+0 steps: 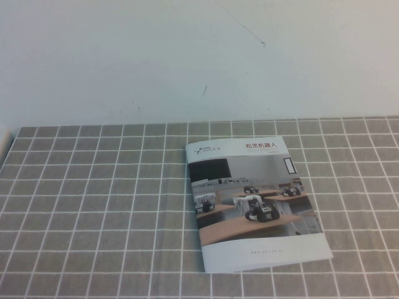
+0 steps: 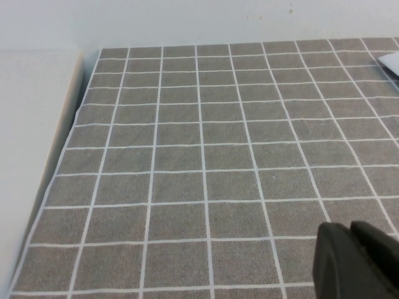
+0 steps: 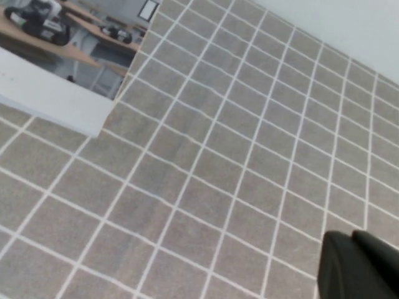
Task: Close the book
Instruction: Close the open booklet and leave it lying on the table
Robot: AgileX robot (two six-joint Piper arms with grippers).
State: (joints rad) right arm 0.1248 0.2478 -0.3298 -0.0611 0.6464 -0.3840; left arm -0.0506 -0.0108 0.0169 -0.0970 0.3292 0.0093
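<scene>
A: Item: soft-cover book (image 1: pixel 255 205) — flat, cover up, apparently already shut. It lies right of centre, towards the desk's back, on checked cloth (image 1: pixel 93 205).
B: Handling?
A: Probably thin, light, bendy and glossy, so likely to slide. Take it at the free long edge.
B: Grippers?
A: Left gripper (image 2: pixel 358 261) is over bare cloth towards the desk's left edge. Right gripper (image 3: pixel 361 265) is off the book's near corner, apart. Jaws — cannot tell, either arm.
</scene>
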